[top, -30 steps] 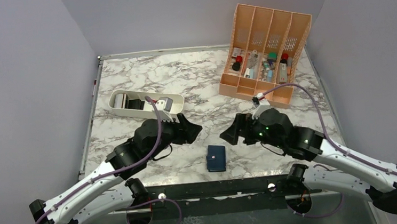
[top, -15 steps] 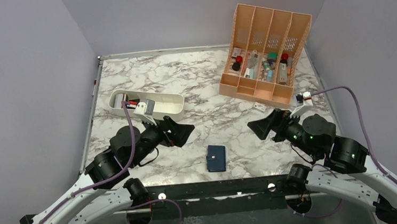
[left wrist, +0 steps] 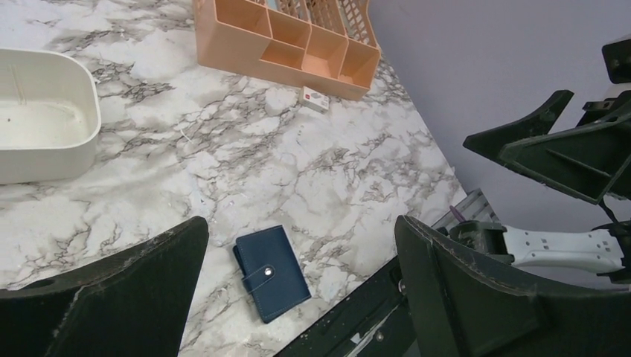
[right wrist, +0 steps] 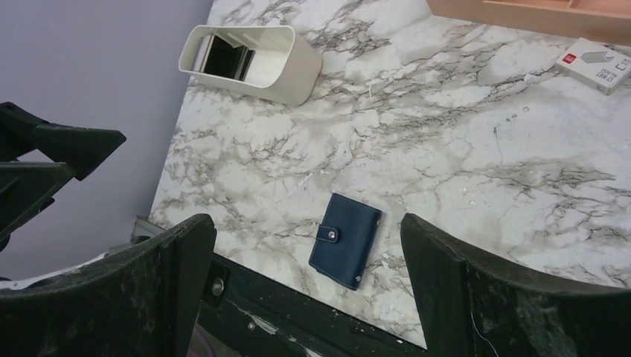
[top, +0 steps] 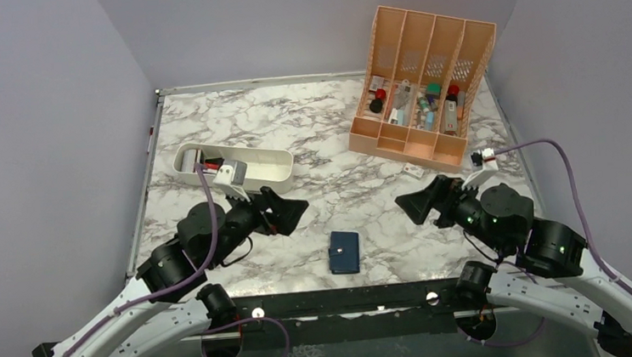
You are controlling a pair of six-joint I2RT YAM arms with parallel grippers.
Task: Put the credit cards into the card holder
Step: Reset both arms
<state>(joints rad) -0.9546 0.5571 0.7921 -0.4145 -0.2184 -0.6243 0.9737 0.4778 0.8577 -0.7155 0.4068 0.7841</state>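
Card holder (top: 344, 252) lies closed, tab snapped, flat on the marble table (top: 308, 119) near its front edge, between the two arms. Left gripper (left wrist: 301, 223) and right gripper (right wrist: 306, 219) both gape wide, holding nothing. White tray (right wrist: 294, 67) contains dark flat items at one end, unidentifiable. Orange organizer (top: 389, 41) holds small bottles.
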